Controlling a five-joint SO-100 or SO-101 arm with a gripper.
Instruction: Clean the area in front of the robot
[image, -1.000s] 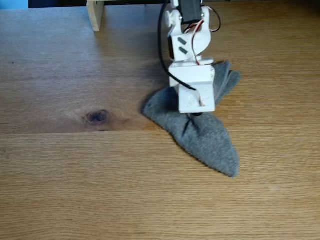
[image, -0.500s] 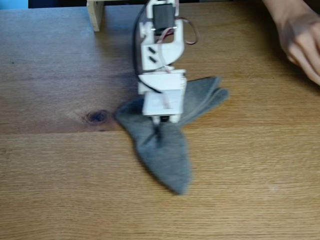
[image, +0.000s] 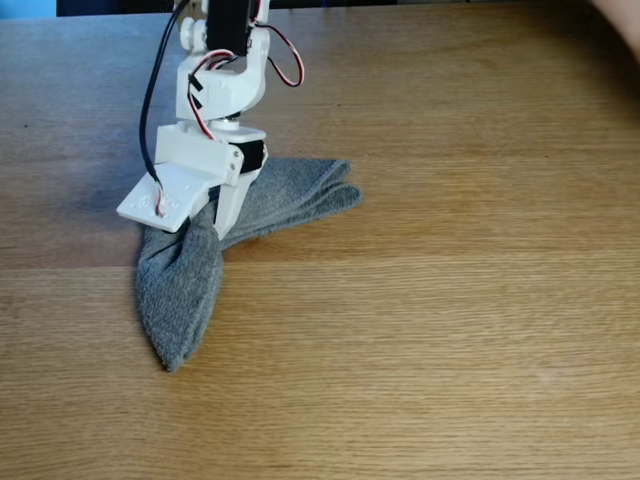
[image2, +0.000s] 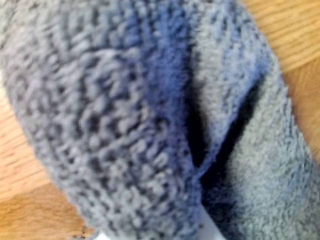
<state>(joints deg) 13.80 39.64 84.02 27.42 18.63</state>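
The white robot arm (image: 215, 90), with black and red wires, reaches down at the upper left of the fixed view. Its flat white gripper (image: 205, 215) is shut on a bunched grey sock (image: 180, 290) and presses it onto the light-brown oak tabletop (image: 450, 330). One end of the sock trails toward the near edge and the other lies to the right behind the gripper. Up close in the wrist view, the grey sock (image2: 125, 115) is folded and creased, with bare wood (image2: 295, 40) showing at the corners.
A plank seam (image: 450, 262) runs across the tabletop from left to right. Bare wood stretches to the right of the sock and in front of it. A blurred bit of a person's hand (image: 622, 12) shows at the top right corner.
The arm has swept from right to left across the table, dragging the sock with it over the dark knot. The person's hand has pulled back to the top right corner.
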